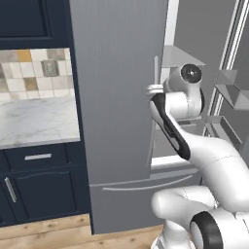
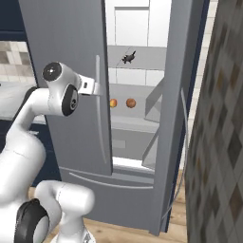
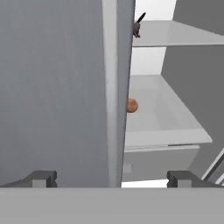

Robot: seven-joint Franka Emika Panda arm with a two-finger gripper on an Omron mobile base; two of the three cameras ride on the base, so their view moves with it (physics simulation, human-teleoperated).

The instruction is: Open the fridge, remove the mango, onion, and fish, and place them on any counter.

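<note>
Your claw (image 3: 112,179) stands wide open and holds nothing; its two tips straddle the front edge of the closed left fridge door (image 3: 57,87), close up against it. The fridge (image 2: 71,71) has its right door (image 2: 178,114) swung out already, so the white interior is reachable past that edge.

The fish (image 2: 128,57) lies on an upper grey shelf (image 2: 152,56), small, dark and slender. Judge it light but thin and probably slick, with fins too fine to grip: take it across the middle of the body, jaws closing on its sides.

On the shelf below sit two small orange-brown balls (image 2: 131,103), just beside each other; which is the mango and which the onion you cannot tell from here. Both look firm and round, likely to roll, so grip squarely across the widest part.
</note>
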